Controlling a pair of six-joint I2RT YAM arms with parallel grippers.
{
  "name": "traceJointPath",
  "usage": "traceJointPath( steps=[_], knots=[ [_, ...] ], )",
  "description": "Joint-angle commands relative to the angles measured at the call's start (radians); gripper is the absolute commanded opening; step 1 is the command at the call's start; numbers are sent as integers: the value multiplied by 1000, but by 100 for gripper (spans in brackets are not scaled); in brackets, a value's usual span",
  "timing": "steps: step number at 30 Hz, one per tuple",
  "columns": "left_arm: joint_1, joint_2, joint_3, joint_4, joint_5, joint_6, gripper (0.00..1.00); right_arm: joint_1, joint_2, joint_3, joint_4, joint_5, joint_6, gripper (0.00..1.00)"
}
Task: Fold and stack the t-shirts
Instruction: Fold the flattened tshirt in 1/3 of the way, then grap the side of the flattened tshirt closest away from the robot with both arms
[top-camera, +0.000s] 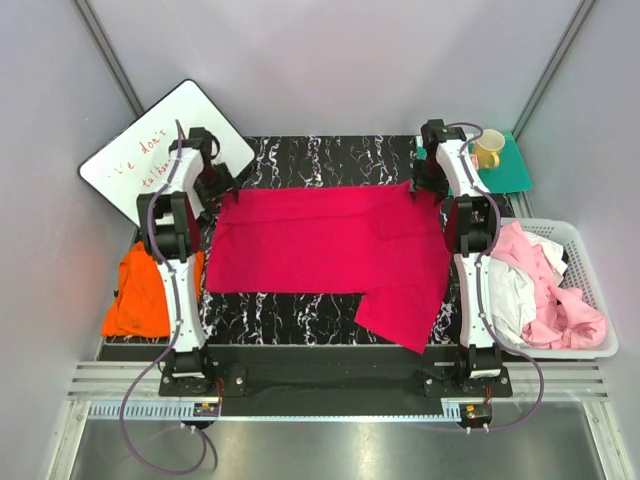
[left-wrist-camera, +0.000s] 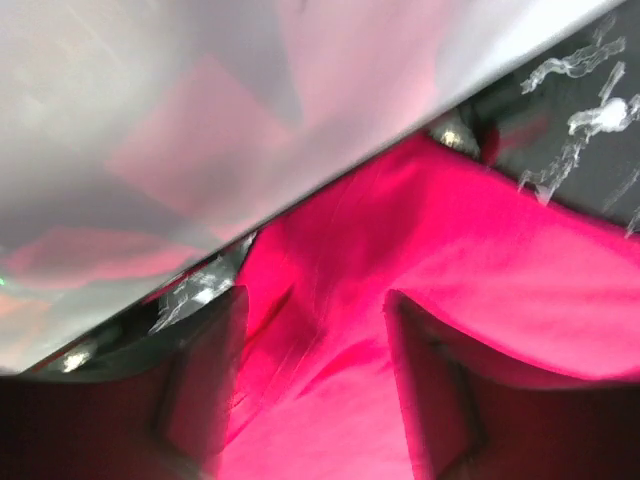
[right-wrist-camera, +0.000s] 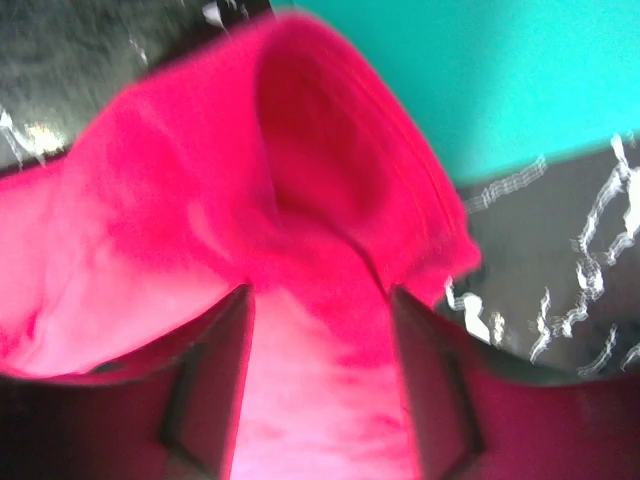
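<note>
The large magenta-red t-shirt (top-camera: 320, 245) lies spread on the black marbled table (top-camera: 290, 315), with one part hanging toward the front right. My left gripper (top-camera: 218, 190) is at the shirt's far left corner. In the left wrist view it (left-wrist-camera: 315, 400) is open, with the red cloth (left-wrist-camera: 450, 260) lying between the fingers. My right gripper (top-camera: 425, 188) is at the far right corner. In the right wrist view it (right-wrist-camera: 320, 400) is open over a bunched fold of the shirt (right-wrist-camera: 300, 180). The orange t-shirt (top-camera: 140, 290) lies at the table's left edge. The pale pink (top-camera: 560, 300) and white (top-camera: 510, 295) shirts lie in a basket.
A white basket (top-camera: 590, 240) stands at the right. A whiteboard (top-camera: 150, 150) leans at the back left. A green mat (top-camera: 515, 170) with a yellow mug (top-camera: 488, 150) lies at the back right, and the mat also shows in the right wrist view (right-wrist-camera: 480, 80). Grey walls enclose the table.
</note>
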Motion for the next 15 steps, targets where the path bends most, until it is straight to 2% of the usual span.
traceJointPath(
  steps=[1,2,5,8,11,13,14,15],
  knots=[
    [12,-264,-64,52,48,48,94,-4,-262,-58,28,3,-19,86],
    [12,-300,-85,70,65,58,99,-4,-348,-73,28,-2,-18,93],
    [10,-429,-182,86,121,76,99,-6,-520,-162,35,-35,-13,100],
    [9,-556,-309,84,131,91,99,-6,-696,-323,33,-34,11,100],
    [10,-636,-459,83,127,102,99,-6,-880,-614,35,-55,70,98],
    [10,-707,-544,80,134,96,99,-6,-976,-743,42,-81,151,96],
    [10,-731,-585,80,139,90,99,-6,-1063,-865,47,-141,180,95],
    [9,-775,-671,80,147,84,99,-6,-1107,-924,48,-167,238,94]
  ],
)
